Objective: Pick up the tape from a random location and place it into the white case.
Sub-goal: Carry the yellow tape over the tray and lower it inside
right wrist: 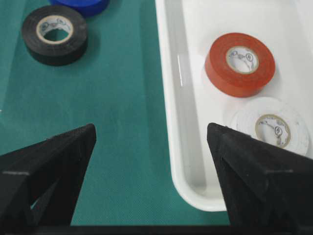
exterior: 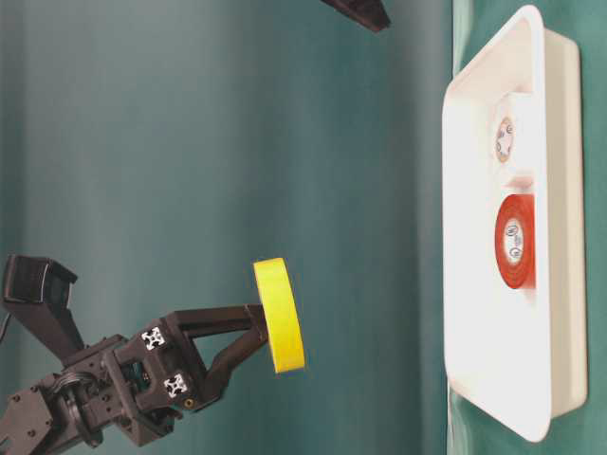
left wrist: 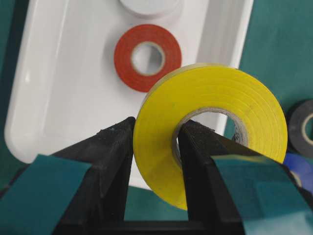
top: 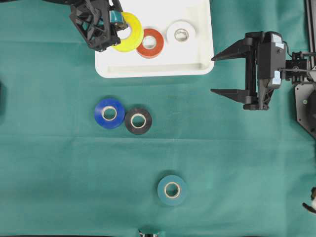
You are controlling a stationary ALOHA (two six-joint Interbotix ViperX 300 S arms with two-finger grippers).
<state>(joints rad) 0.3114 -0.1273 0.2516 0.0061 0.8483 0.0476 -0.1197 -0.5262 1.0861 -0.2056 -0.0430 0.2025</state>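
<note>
My left gripper [left wrist: 155,134] is shut on a yellow tape roll [left wrist: 215,103], one finger outside the roll and the other through its core. The yellow tape roll [top: 129,32] hangs over the left part of the white case [top: 158,69], well above it, as the table-level view shows the yellow tape roll [exterior: 279,315] apart from the white case [exterior: 474,237]. A red roll [top: 149,42] and a white roll [top: 181,33] lie inside the case. My right gripper [top: 214,75] stands open to the right of the case, holding nothing.
On the green cloth lie a blue roll [top: 109,112], a black roll [top: 138,120] touching it, and a teal roll [top: 172,189] nearer the front. The right wrist view shows the case's corner [right wrist: 195,196] between the open fingers.
</note>
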